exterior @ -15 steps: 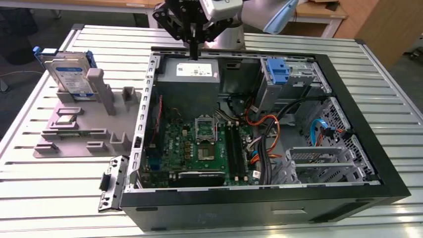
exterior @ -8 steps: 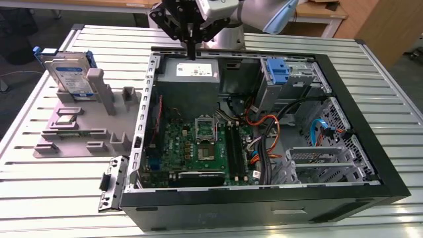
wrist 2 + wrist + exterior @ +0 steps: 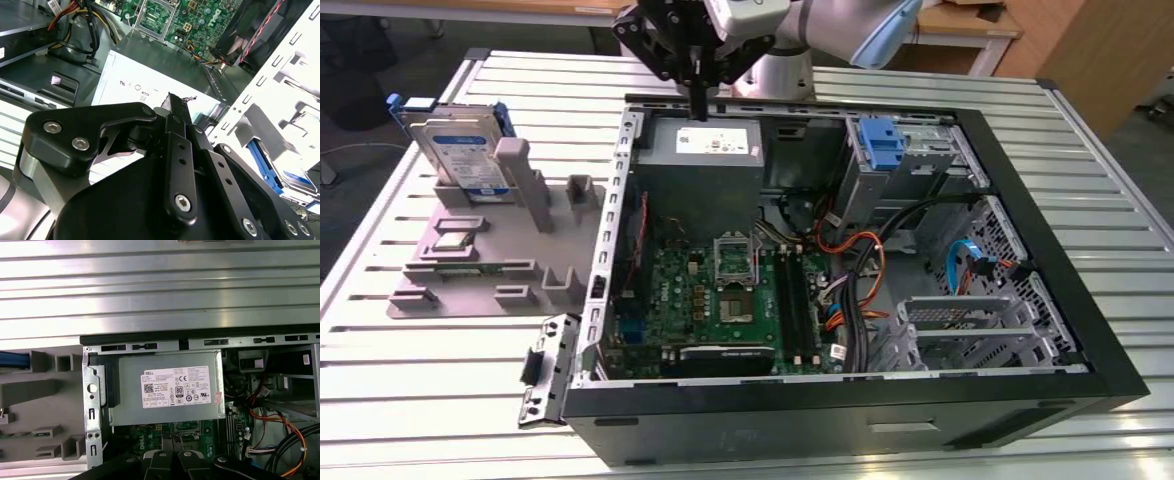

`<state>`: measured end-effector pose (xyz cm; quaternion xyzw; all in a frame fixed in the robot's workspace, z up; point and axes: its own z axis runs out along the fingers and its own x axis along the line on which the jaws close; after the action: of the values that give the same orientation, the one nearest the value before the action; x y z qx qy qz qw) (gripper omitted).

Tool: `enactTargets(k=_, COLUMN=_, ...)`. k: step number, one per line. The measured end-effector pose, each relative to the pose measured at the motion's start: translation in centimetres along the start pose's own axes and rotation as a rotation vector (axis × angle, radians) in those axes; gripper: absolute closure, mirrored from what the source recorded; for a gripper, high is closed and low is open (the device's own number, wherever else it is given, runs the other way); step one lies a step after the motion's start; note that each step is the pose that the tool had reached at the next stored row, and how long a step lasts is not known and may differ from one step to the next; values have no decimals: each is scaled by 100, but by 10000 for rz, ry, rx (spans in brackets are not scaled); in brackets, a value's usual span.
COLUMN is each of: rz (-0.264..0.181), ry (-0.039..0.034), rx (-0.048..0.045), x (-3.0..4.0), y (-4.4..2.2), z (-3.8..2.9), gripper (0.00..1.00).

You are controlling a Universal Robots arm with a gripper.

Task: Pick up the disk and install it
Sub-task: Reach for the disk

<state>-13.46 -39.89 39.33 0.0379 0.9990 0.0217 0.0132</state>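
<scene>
- Disk [image 3: 458, 150]: one, standing on edge in the grey holder block [image 3: 480, 265], well apart from the jaws and off to the exterior view's left of them. A blue frame ran round its edges. The second wrist view caught it [image 3: 299, 179] beyond the case's perforated wall.
- Jaws: one pair, pressed together with nothing between them, pointing down from the arm [image 3: 841, 25]. Their tips hung just above the rear edge of the power-supply box.
- Power-supply box [image 3: 700, 150]: one, grey with a white label, directly beneath the jaws and seen in both wrist views [image 3: 150, 75] [image 3: 167, 387].
- Computer case [image 3: 1067, 330]: one, black, lying open on the slatted metal surface [image 3: 400, 400]. Its metal side wall [image 3: 620, 200] stood between the jaws and the disk.
- Grey post [image 3: 514, 170]: one on the holder block, just beside the disk on the side facing the jaws.
- Motherboard [image 3: 720, 300]: one, green, lying past the power-supply box from the jaws.
- Blue latch [image 3: 881, 145]: one, well apart from the jaws, to the exterior view's right of them.
- Drive cage [image 3: 961, 325]: one, grey metal, well apart from the jaws.
- Orange cables [image 3: 854, 255]: one bundle, between the latch and the cage.
</scene>
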Motion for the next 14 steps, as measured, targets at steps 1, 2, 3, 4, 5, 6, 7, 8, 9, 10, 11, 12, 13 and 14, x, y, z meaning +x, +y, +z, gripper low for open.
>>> enactTargets(k=1, rz=0, ry=1, rx=0, x=3, y=0, z=0, gripper=89)
enactTargets(k=2, rz=-1, ry=1, rx=1, x=3, y=0, z=0, gripper=89)
enactTargets(k=3, rz=-2, ry=1, rx=1, x=3, y=0, z=-1, gripper=89)
enactTargets(k=4, rz=-2, ry=1, rx=1, x=4, y=0, z=-1, gripper=89)
enactTargets(k=5, rz=-1, ry=1, rx=0, x=4, y=-1, z=0, gripper=89)
enactTargets(k=6, rz=-1, ry=1, rx=0, x=5, y=0, z=-1, gripper=89)
enactTargets(k=7, rz=-1, ry=1, rx=1, x=5, y=-1, z=-1, gripper=89)
enactTargets(k=8, rz=-1, ry=1, rx=1, x=6, y=-1, z=0, gripper=89)
enactTargets(k=9, rz=0, ry=0, rx=0, x=8, y=-1, z=-1, gripper=89)
enactTargets(k=10, rz=2, ry=0, rx=1, x=13, y=-1, z=-1, gripper=89)
enactTargets(k=11, rz=0, ry=0, rx=0, x=19, y=-2, z=-1, gripper=89)
enactTargets(k=12, rz=0, ry=1, rx=1, x=30, y=-3, z=-2, gripper=89)
enactTargets(k=13, rz=0, ry=1, rx=1, x=41, y=-3, z=-2, gripper=89)
enactTargets(k=14, rz=0, ry=1, rx=0, x=52, y=-4, z=-2, gripper=89)
